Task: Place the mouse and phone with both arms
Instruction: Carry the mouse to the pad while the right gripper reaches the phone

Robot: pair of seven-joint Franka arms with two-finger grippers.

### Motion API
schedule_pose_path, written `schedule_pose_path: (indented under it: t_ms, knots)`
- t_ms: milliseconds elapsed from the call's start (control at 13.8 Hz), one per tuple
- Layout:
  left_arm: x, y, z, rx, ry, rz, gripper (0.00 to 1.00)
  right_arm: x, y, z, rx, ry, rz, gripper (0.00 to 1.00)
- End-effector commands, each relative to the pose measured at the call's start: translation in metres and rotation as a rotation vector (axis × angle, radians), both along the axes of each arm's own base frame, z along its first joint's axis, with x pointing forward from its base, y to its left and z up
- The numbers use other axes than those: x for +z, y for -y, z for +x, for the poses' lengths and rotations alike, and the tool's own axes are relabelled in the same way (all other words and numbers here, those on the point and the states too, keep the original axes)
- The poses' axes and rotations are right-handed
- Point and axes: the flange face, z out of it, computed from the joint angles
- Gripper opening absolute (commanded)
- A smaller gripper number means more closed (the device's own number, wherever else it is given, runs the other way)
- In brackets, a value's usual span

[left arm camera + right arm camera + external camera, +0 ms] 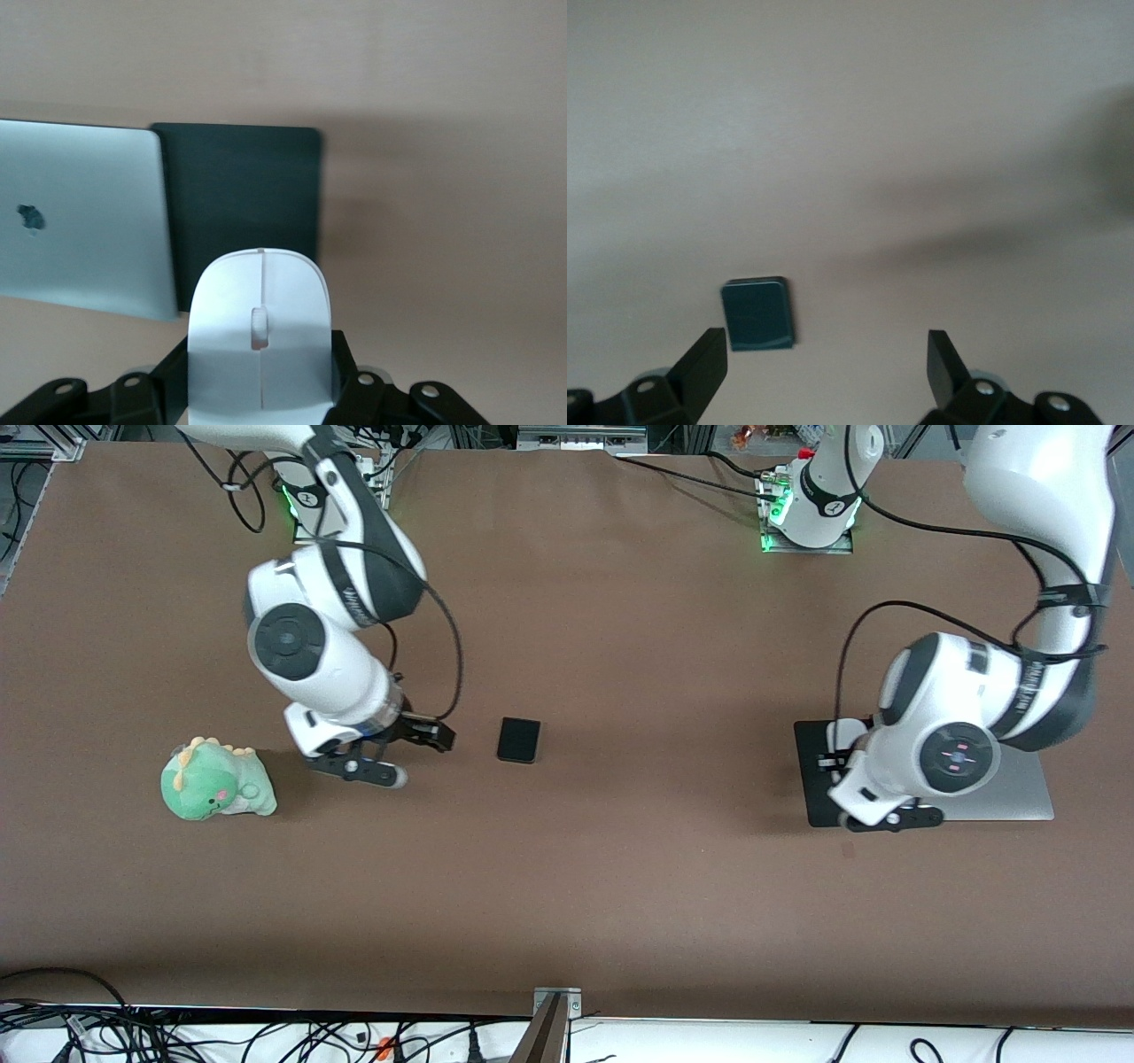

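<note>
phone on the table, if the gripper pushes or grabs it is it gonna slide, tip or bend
The phone lies flat on the bare table, so it would probably slide, not tip or roll. It looks like a thin rigid slab, so bending seems unlikely. Being so low, it offers little edge; the open right gripper might slip off.

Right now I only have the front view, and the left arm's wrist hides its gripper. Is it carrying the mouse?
Observer: Yes, the left gripper is shut on the mouse, over the black mat.
Operator: What is the silver slab beside the mat?
Observer: A closed laptop with a logo on its lid.
Operator: Is the right gripper open?
Observer: Yes, the right gripper is open and holds nothing; the phone lies flat on the table.
</note>
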Motion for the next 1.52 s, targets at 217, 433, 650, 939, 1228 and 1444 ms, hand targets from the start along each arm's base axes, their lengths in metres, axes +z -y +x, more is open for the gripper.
schedule_pose_path:
  t_ms: [217,433,650,939,1228,1444]
  knots:
    - [-0.069,-0.038,-0.031,-0.047,0.056,-0.06,0.33,-0.064,-0.089,-0.03,0.016,0.04,0.016,1.0]
    - [-0.1,-0.03,-0.059,-0.08,0.095,-0.077,0.33,-0.094,-0.11,-0.046,0.062,0.049,0.0,1.0]
    - [-0.122,-0.038,-0.064,-0.083,0.177,-0.103,0.36,-0.133,-0.114,-0.064,0.119,0.102,-0.017,1.0]
    - [-0.142,-0.045,-0.068,-0.107,0.166,-0.089,0.46,-0.168,-0.11,-0.078,0.147,0.13,-0.02,1.0]
    - [-0.139,-0.051,-0.067,-0.099,0.164,-0.087,1.0,-0.192,-0.113,-0.084,0.157,0.151,-0.012,1.0]
    - [-0.111,-0.051,-0.056,-0.097,0.164,-0.062,1.0,-0.206,-0.111,-0.09,0.182,0.153,-0.031,1.0]
